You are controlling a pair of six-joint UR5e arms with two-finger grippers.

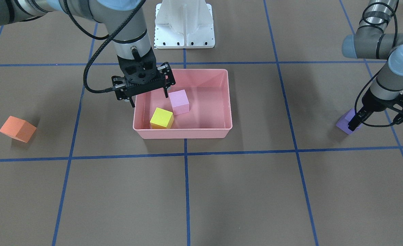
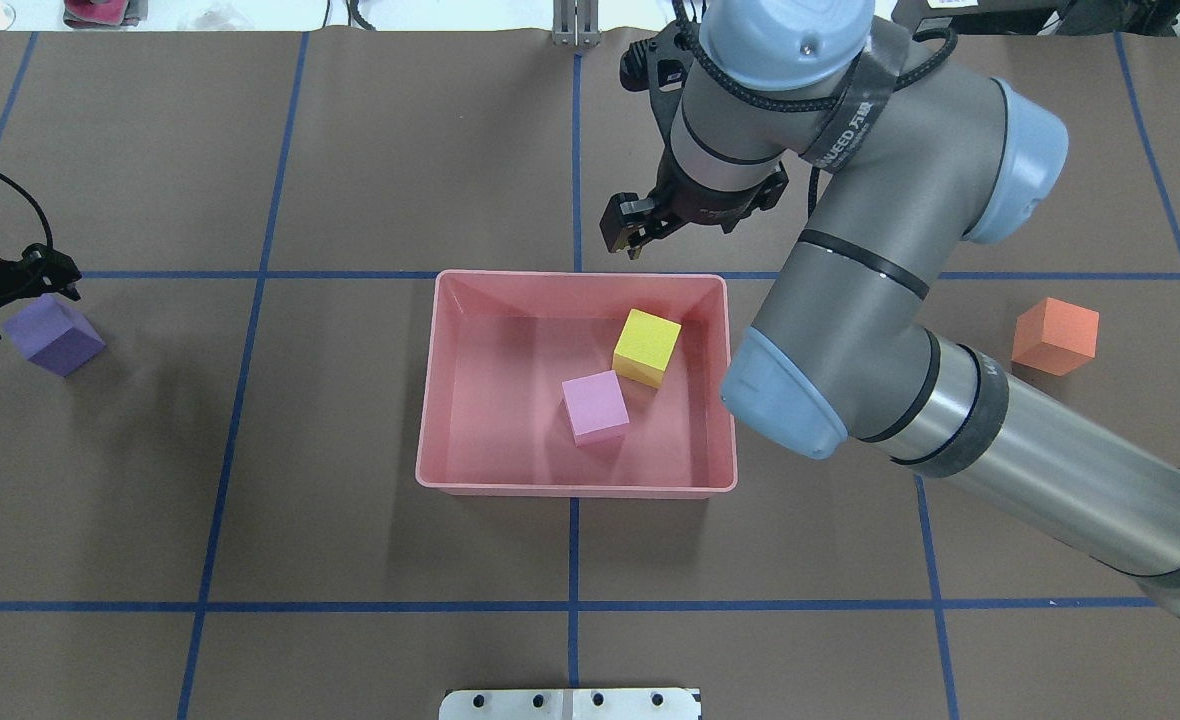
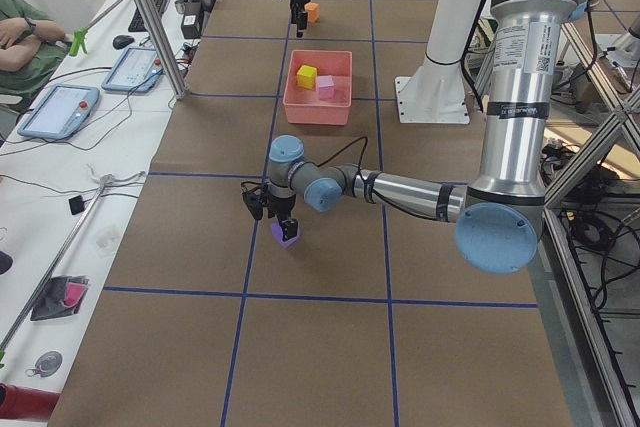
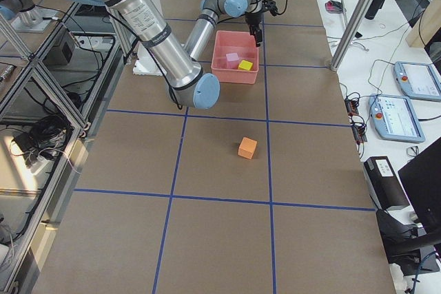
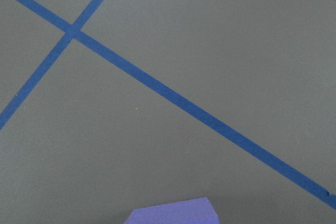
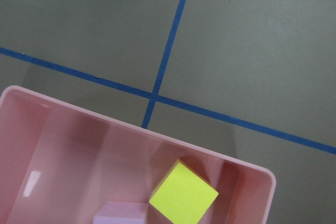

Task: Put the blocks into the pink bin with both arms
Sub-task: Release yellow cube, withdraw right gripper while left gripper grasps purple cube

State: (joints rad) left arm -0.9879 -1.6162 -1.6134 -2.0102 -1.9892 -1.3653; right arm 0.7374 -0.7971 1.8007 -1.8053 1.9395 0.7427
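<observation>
The pink bin (image 1: 184, 134) (image 2: 575, 488) sits mid-table and holds the yellow block (image 1: 161, 118) (image 2: 647, 346) (image 6: 184, 198) and the light pink block (image 1: 179, 101) (image 2: 595, 406). My right gripper (image 1: 150, 96) is open and empty above the bin's corner near the yellow block. The orange block (image 1: 17, 128) (image 2: 1055, 335) lies on the table on my right side. The purple block (image 1: 345, 123) (image 2: 55, 335) (image 5: 173, 212) lies on my left side. My left gripper (image 1: 375, 122) is open, low over the purple block, with one finger in front of it.
The white base pedestal (image 1: 184, 24) stands behind the bin. Blue tape lines cross the brown table. In the exterior left view, tablets and an operator are at a side bench beyond the table's left edge.
</observation>
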